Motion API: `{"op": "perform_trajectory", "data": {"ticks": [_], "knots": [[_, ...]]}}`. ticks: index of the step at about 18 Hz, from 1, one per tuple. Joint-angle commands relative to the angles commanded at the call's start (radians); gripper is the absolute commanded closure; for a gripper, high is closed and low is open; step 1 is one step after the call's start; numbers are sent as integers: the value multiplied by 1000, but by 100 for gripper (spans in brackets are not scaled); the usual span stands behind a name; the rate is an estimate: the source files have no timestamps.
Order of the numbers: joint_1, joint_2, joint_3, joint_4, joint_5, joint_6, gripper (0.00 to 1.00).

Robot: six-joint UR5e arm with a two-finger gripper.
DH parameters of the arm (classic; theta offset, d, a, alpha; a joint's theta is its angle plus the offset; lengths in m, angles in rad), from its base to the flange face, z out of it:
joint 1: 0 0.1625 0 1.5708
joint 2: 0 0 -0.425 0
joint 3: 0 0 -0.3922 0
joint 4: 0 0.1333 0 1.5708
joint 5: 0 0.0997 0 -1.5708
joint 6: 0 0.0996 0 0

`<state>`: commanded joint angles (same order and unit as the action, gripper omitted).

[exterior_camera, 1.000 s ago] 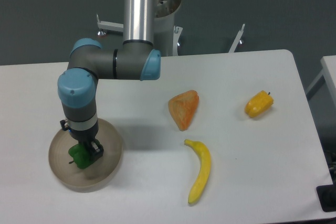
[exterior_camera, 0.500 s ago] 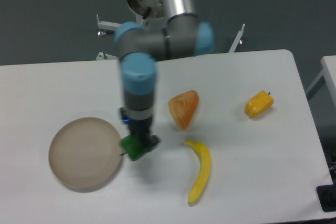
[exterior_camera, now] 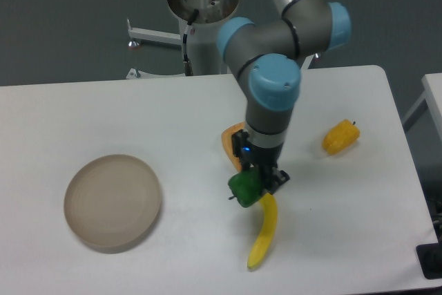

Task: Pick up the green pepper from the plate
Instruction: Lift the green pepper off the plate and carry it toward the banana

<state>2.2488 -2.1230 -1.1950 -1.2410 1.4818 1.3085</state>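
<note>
The green pepper hangs above the table, held in my gripper, which is shut on it. It sits over the top end of the banana, well right of the plate. The plate, a round beige dish, lies bare at the front left of the table. My arm's wrist reaches down from the back and hides part of the orange wedge behind the pepper.
A yellow banana lies just below the held pepper. An orange wedge shows behind the wrist. A yellow-orange pepper rests at the right. The arm's base stands at the back edge.
The gripper lifted the green pepper off the plate and carried it right across the table, from over the plate to above the banana. The plate now holds nothing.
</note>
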Motion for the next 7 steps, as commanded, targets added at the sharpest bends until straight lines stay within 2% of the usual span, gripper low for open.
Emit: {"op": "perform_trajectory", "data": {"ticks": [7], "knots": [[26, -3, 35, 0, 29, 2, 45]]}}
